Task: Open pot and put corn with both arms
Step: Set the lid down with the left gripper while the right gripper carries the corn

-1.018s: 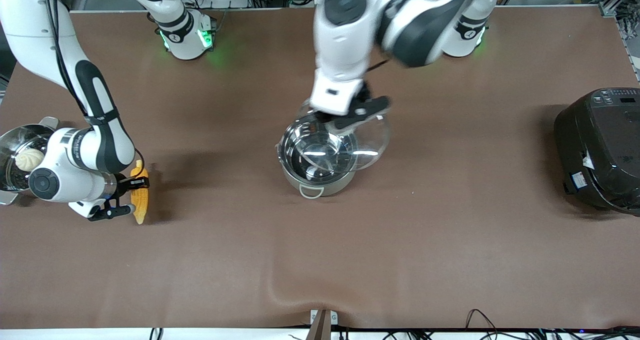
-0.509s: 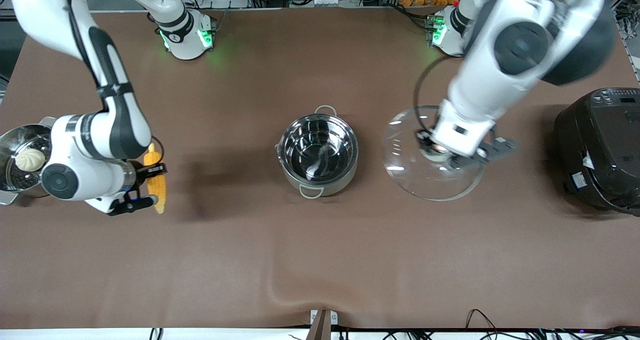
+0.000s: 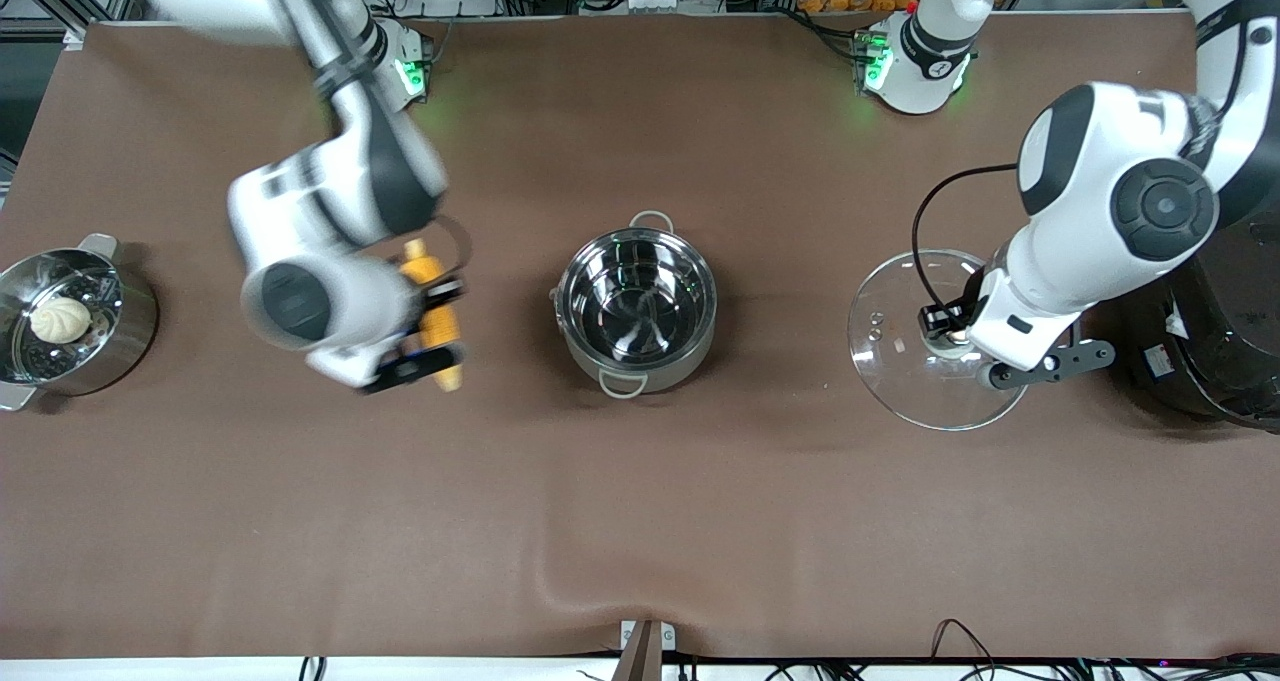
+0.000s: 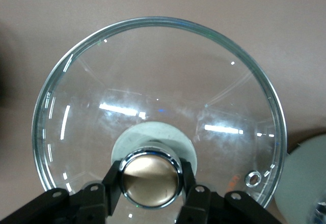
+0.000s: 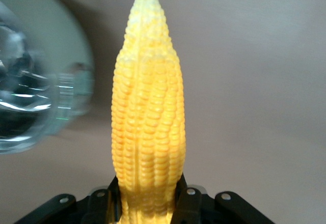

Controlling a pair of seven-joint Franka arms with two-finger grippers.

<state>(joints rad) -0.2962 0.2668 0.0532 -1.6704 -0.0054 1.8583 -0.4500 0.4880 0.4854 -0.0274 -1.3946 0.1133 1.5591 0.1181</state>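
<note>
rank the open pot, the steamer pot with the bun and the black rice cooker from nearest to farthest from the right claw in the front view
The right claw is shut on the corn, up over the table.

1. Open pot, mid-table, toward the left arm's end from the claw.
2. Steamer pot with the bun, at the right arm's end.
3. Black rice cooker, at the left arm's end, past the glass lid.

The right arm (image 3: 330,251) is motion-blurred in the front view; its wrist housing covers part of the corn (image 3: 436,321). In the right wrist view the corn's base runs off the picture's edge, and the pot (image 5: 30,81) is a smeared shape cut by the frame.

The left arm (image 3: 1110,221) hides part of the glass lid (image 3: 900,361) and overlaps the black rice cooker (image 3: 1225,351), which the front view's edge crops at the table's left-arm end.

The steamer pot (image 3: 120,306) is clipped at the right-arm end.
</note>
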